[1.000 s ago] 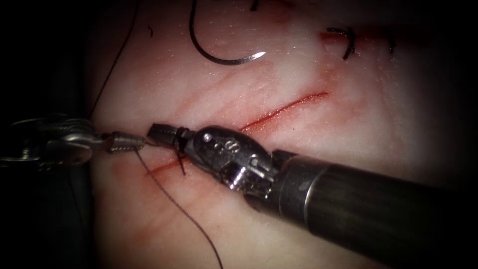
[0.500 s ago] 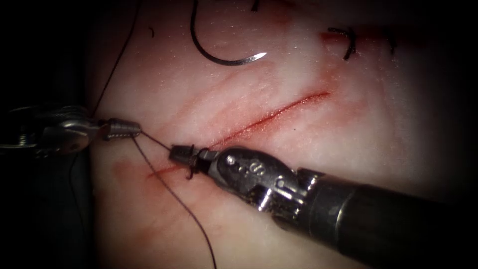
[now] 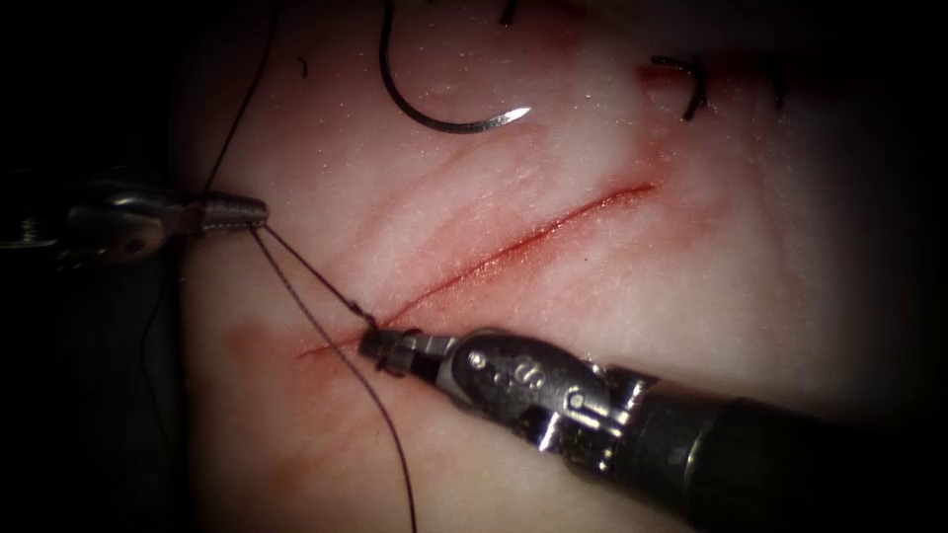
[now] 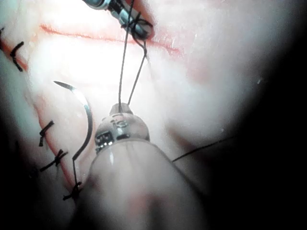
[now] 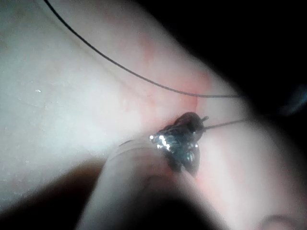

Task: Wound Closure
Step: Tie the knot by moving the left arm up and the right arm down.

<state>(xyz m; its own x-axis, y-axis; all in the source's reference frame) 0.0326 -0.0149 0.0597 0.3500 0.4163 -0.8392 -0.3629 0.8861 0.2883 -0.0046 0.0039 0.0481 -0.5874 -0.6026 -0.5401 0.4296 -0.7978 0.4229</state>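
My ribbed left tool (image 3: 232,212) and steel right tool (image 3: 385,344) each clench the dark thread (image 3: 306,276) at the cut (image 3: 513,242), while the curved needle (image 3: 434,114) lies free on glistening tissue (image 3: 691,296).

The left end effector (image 3: 237,211) is clamped on the thread (image 3: 306,276), one strand running taut from its tip down to a knot at the cut (image 3: 513,242), right at the tip of the right end effector (image 3: 380,343), which grips a short thread end. The needle (image 3: 434,104) lies free on the tissue (image 3: 691,296), well above both end effectors and the cut.
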